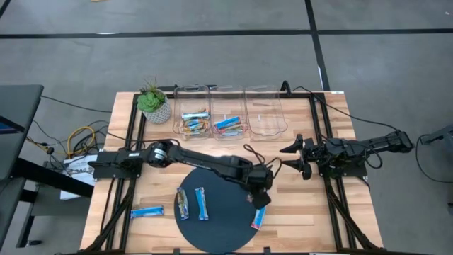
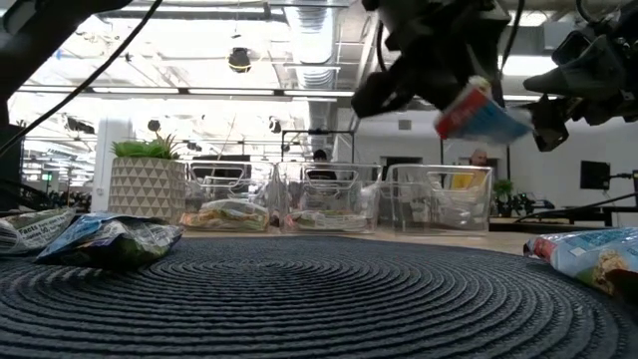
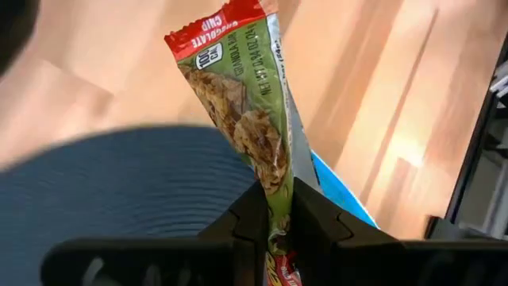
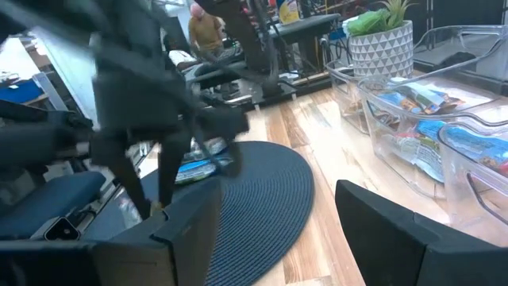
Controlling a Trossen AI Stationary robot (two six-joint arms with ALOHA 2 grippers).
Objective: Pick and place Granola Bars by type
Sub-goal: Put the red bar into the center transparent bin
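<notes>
Left pincer (image 3: 274, 218) clamped on green bar (image 3: 254, 119); right pincer (image 1: 297, 157) apart, idle. Two bins (image 1: 191, 106) part-filled; four bars (image 1: 202, 204) left.

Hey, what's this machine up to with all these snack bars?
It is sorting granola bars into clear bins. The left gripper is clamped on a green and red bar, lifted above the round dark mat. The right gripper waits open beside the mat. Two bins hold bars; four more bars lie loose.
</notes>
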